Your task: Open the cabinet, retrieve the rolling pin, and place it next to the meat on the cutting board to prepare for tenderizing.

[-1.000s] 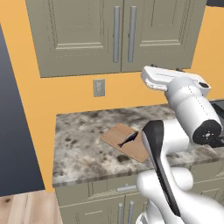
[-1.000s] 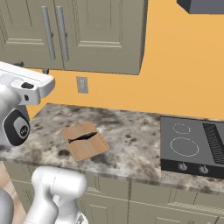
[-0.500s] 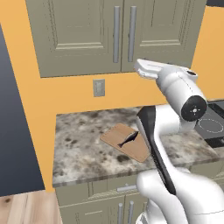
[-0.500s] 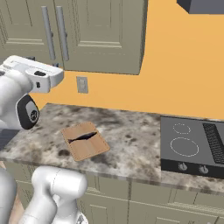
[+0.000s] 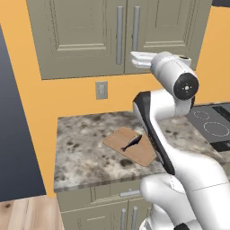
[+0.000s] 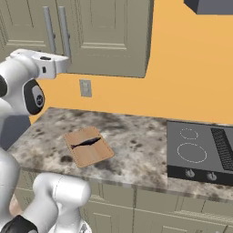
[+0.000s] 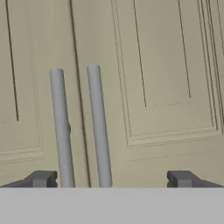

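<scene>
Facing the cabinet [image 7: 144, 87] head-on, both doors shut. Showing the gripper [image 7: 111, 179] spread wide, fingertips [image 7: 41, 178] apart with nothing between, just short of the two silver bar handles [image 7: 99, 127]. Hovering high by the lower cabinet edge in the left base view, gripper [image 5: 137, 58] near the handles. Lying down on the counter [image 5: 81, 152]: the cutting board [image 5: 130, 146], the meat [image 5: 134, 142] resting dark across it.
</scene>
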